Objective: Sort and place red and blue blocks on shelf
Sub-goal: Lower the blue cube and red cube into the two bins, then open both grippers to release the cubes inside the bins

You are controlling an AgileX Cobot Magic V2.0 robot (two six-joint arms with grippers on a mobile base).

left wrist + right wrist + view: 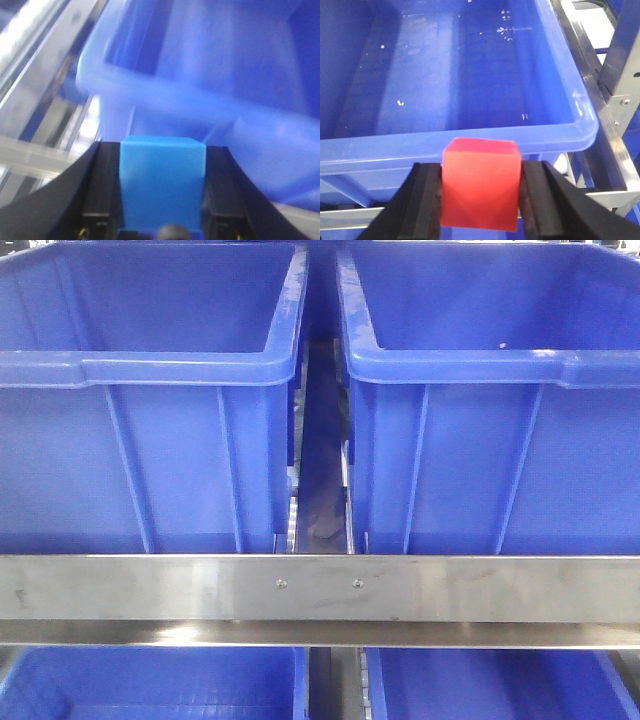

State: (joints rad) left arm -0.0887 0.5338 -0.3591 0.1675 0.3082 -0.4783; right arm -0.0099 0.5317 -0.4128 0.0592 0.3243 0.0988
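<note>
My left gripper (162,187) is shut on the blue block (162,182), held in front of a blurred blue bin (210,75) on the shelf. My right gripper (481,192) is shut on the red block (481,182), held just before the near rim of a large empty blue bin (470,135). The shelf's brushed steel front rail (320,588) crosses the front view below two big blue bins, one on the left (140,370) and one on the right (490,370). Neither gripper nor block shows in the front view.
A narrow gap with roller track (320,490) runs between the two upper bins. Two more blue bins (150,680) sit on the tier below. Steel shelf uprights and rails (615,95) stand right of the bin in the right wrist view; a steel rail (30,60) is left in the left wrist view.
</note>
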